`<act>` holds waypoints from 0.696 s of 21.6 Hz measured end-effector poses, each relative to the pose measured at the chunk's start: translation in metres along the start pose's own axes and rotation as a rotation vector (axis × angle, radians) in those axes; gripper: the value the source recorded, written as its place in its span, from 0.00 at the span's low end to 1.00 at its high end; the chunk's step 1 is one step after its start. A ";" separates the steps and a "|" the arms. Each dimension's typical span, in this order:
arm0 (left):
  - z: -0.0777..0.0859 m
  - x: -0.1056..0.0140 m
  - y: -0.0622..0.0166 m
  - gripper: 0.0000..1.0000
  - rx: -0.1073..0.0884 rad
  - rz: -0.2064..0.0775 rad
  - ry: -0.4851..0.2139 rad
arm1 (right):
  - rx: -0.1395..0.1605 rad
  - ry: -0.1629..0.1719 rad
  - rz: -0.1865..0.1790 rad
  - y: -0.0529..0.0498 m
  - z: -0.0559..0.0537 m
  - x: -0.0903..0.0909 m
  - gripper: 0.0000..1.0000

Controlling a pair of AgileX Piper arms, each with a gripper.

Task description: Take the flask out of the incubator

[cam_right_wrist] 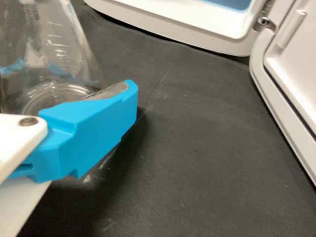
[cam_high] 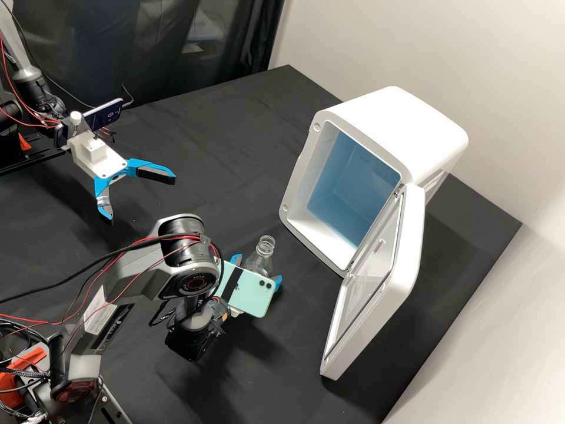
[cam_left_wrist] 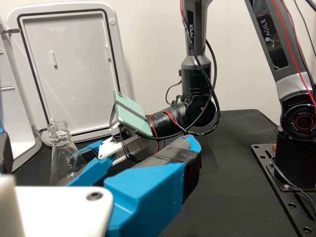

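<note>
Right tool (cam_high: 256, 270), lower centre, is open around the flask (cam_high: 263, 253) upright on the desk (cam_high: 235, 147); back straight off without tipping it.

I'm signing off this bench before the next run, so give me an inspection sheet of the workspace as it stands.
surface: black bench, bare.
job's things: clear flask upright on the bench, in front of the white incubator; its door is swung open and the blue interior holds nothing.
clutter: nothing seen.
grippers: right gripper at bench level, jaws open around the flask; left gripper above the bench, jaws open, apart from the flask.
cables: red and black wires run loose along the right arm.
surroundings: white wall, black curtain.
</note>
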 end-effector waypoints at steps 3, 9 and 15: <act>0.000 0.000 0.0000 1.00 0.000 0.000 0.000 | 0.010 -0.004 0.003 0.001 0.002 -0.002 1.00; 0.004 0.001 -0.0007 1.00 0.009 -0.003 -0.018 | 0.045 -0.014 0.024 0.009 0.003 -0.014 1.00; 0.007 0.001 -0.0029 1.00 0.019 0.003 -0.026 | 0.021 0.015 0.018 0.011 -0.005 -0.030 1.00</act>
